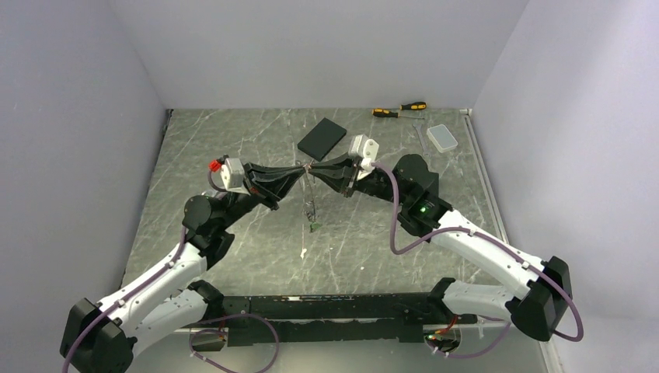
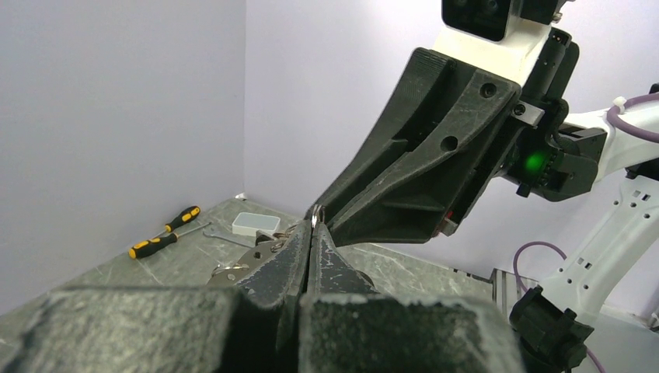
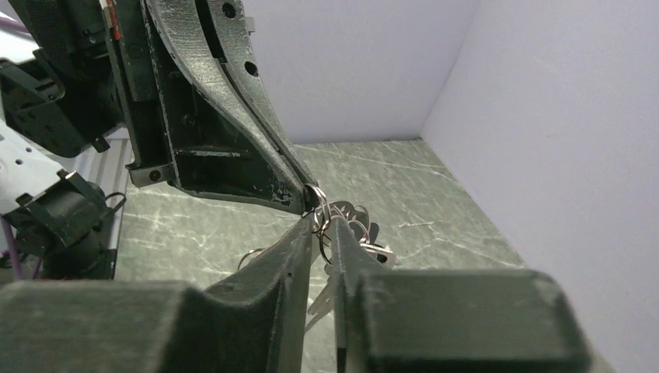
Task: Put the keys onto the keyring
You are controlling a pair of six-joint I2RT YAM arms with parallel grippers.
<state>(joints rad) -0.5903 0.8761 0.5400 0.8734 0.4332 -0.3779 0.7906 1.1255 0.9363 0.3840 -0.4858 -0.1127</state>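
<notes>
My left gripper and right gripper meet tip to tip above the middle of the table. The thin silver keyring hangs down from where they meet. The left jaws are shut on its wire, which shows at their tip in the left wrist view. The right jaws stand close together and are closing on the ring wire, with a small gap still between them. Silver keys dangle just below the right fingers. They also show in the left wrist view. A green-headed key is at the loop's lower end.
A small pale item lies on the table nearer the arms. At the back are a black flat pad, two orange-and-black screwdrivers, a silver wrench and a clear plastic box. Walls enclose the table.
</notes>
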